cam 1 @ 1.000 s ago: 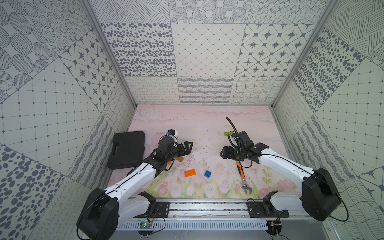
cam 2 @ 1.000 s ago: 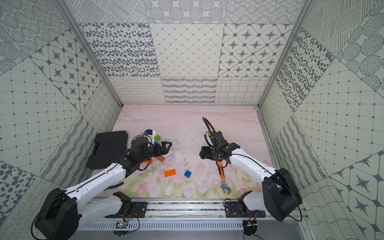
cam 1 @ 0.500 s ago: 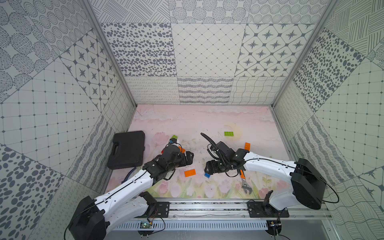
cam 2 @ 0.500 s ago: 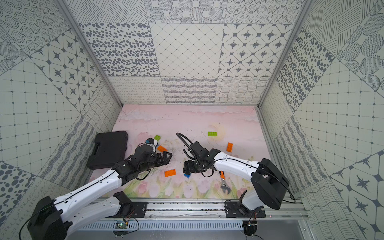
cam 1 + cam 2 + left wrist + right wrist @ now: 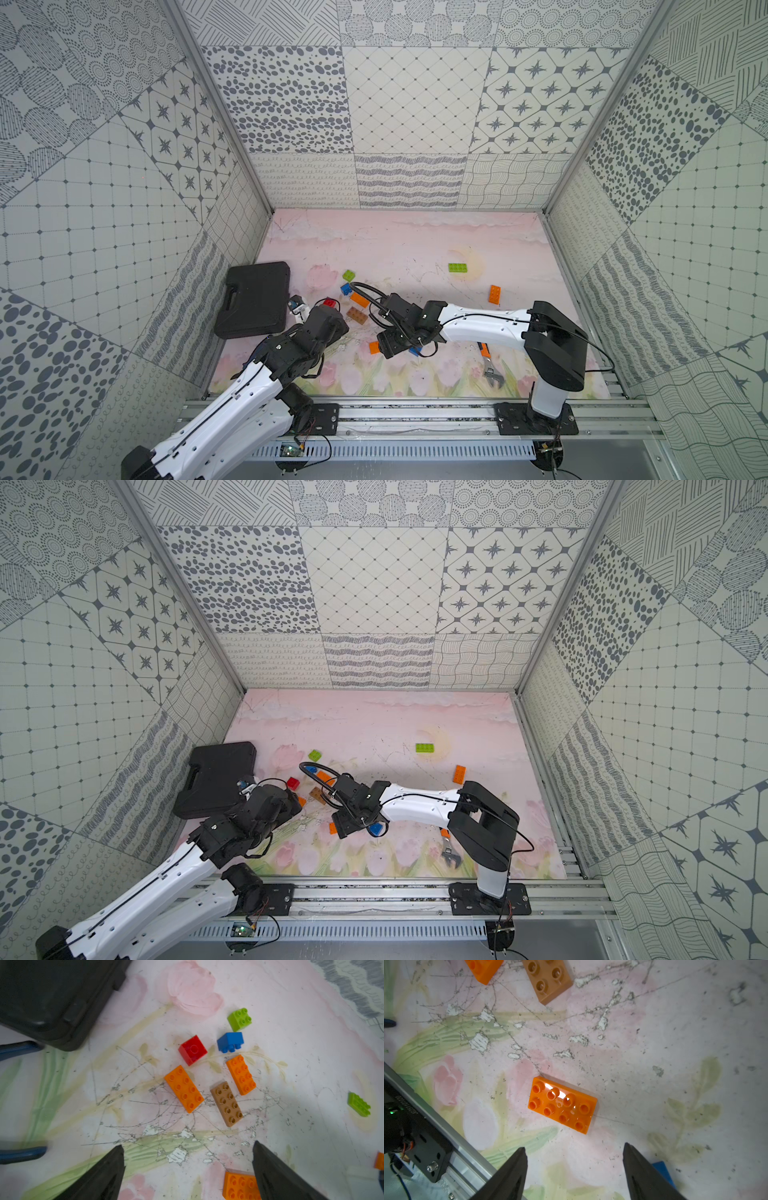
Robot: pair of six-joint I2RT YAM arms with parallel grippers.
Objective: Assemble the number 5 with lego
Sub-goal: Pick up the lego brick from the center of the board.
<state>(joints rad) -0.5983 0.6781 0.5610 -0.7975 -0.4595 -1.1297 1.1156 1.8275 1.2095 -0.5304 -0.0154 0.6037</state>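
A closed black case (image 5: 254,298) is lying at the left edge of the pink flowered mat (image 5: 407,245); its contents are not visible. Lego bricks are lying loose on the mat: a red one (image 5: 192,1050), a blue one (image 5: 230,1041), a lime square (image 5: 239,1019), two orange oblongs (image 5: 183,1088) (image 5: 240,1074) and a brown oblong (image 5: 226,1103) clustered together. The left gripper (image 5: 187,1169) is hovering released, jaws wide, before this cluster. The right arm is stretching across the mat, its right gripper (image 5: 574,1167) hanging unclenched and empty just short of another orange brick (image 5: 562,1104). A lime oblong (image 5: 457,267) and an orange brick (image 5: 494,294) are lying well apart.
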